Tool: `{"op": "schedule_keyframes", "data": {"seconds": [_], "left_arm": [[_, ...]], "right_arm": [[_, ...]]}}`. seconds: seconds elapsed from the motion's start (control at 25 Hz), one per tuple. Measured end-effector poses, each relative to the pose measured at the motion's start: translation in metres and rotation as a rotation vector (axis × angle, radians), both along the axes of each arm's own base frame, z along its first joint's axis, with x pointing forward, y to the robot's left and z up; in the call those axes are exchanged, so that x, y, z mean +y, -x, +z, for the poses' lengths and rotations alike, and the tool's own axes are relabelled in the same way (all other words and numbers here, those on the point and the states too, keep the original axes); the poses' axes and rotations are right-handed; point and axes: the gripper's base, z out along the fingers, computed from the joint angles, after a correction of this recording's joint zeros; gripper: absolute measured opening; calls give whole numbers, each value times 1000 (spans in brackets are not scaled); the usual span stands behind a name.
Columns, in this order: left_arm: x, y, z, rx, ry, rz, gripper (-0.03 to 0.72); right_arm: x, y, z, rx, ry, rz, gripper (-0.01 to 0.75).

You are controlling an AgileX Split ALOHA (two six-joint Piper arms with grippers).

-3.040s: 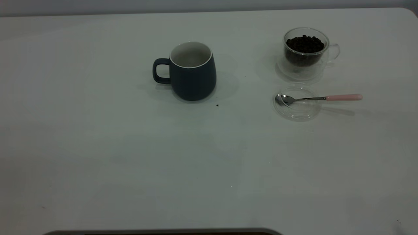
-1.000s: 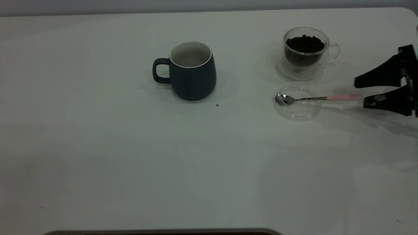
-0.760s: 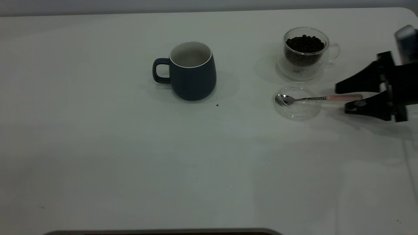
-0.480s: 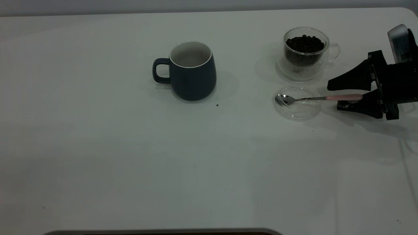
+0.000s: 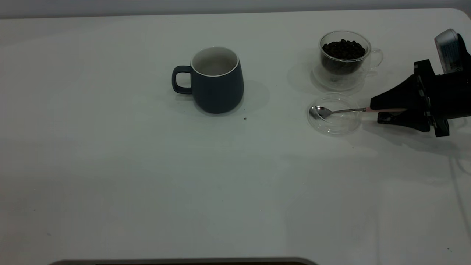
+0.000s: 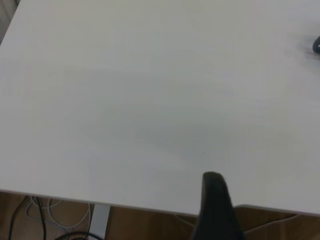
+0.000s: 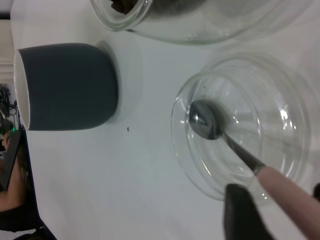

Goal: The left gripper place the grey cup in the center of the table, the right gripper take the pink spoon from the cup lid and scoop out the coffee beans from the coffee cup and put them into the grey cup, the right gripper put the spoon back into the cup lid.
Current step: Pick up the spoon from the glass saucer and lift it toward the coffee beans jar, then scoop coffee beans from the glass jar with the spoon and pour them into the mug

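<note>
The grey cup point(image 5: 217, 86) stands upright near the middle of the table point(image 5: 147, 176), handle to the left; it also shows in the right wrist view point(image 7: 70, 87). The coffee cup point(image 5: 344, 60) with coffee beans point(image 5: 344, 49) stands at the back right. In front of it lies the cup lid point(image 5: 333, 132), with the pink spoon's point(image 5: 342, 110) bowl resting in it point(image 7: 205, 120). My right gripper point(image 5: 375, 111) comes in from the right, closing on the spoon's pink handle point(image 7: 287, 195). My left gripper point(image 6: 215, 210) is parked over the table's edge, outside the exterior view.
A tiny dark speck point(image 5: 245, 119) lies on the table just right of the grey cup's base. The coffee cup's edge shows in the right wrist view point(image 7: 200, 20), close beside the cup lid point(image 7: 180, 150).
My right gripper came in from the right edge, moved left along the spoon's handle and began closing its fingers on it. The spoon shifted very slightly left. The cups have not moved.
</note>
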Motion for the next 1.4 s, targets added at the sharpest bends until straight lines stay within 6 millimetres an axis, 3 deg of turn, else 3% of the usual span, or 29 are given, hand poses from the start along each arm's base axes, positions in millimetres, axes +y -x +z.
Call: {"op": "schedule_keyframes", "data": {"seconds": [0.2,0.36,0.56,0.72,1.0,1.08,1.24,1.4], "left_arm": [[0,0,0,0,0,0,569],[0,0,0,0,0,0,569],[0,0,0,0,0,0,569],[0,0,0,0,0,0,569],[0,0,0,0,0,0,569],[0,0,0,0,0,0,569],[0,0,0,0,0,0,569],[0,0,0,0,0,0,569]], "right_arm": [[2,1,2,-9,-22,28,97],[2,2,7,-23,-6,73,97],[-5,-2,28,-79,93,161,97],[-9,-10,59,-160,152,209,97],[-13,-28,142,-357,211,176,97],[-17,-40,158,-399,232,145,97],[-27,-63,158,-374,250,54,97],[-30,-70,130,-286,239,39,97]]}}
